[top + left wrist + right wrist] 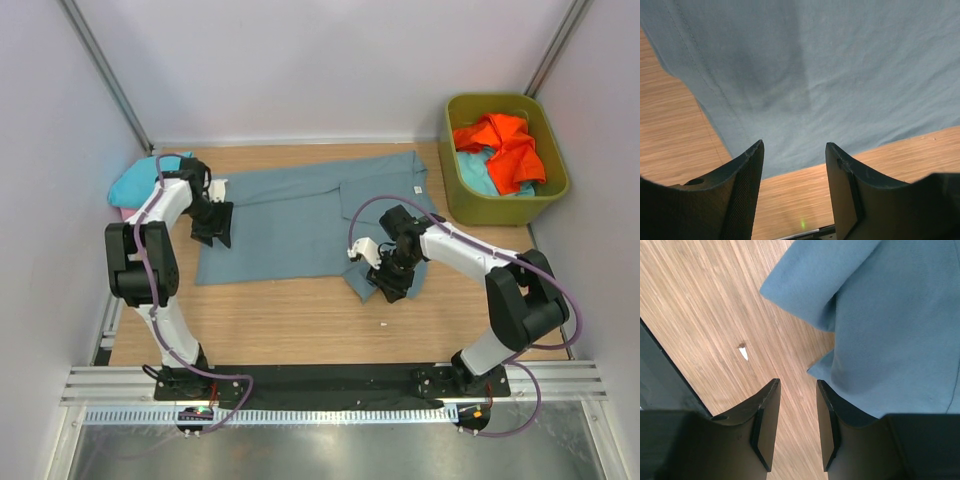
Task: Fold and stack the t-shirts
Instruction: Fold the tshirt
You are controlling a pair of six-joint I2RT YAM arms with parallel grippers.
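A large grey-blue t-shirt (300, 215) lies spread flat across the wooden table, with a small white label (418, 191) near its right edge. My left gripper (212, 228) hovers over the shirt's left hem. In the left wrist view this gripper (794, 150) is open, with bare wood and the shirt's edge (830, 75) showing between its fingers. My right gripper (390, 280) sits at the shirt's lower right flap. In the right wrist view it (798, 385) is open with a narrow gap over bare wood, and the cloth (890, 325) lies just beside its right finger.
An olive-green tub (558, 185) at the back right holds an orange shirt (505, 145) over a light blue one (478, 175). A turquoise shirt (138, 180) lies on a pink one (122, 212) at the far left. A small white scrap (743, 353) lies on the wood.
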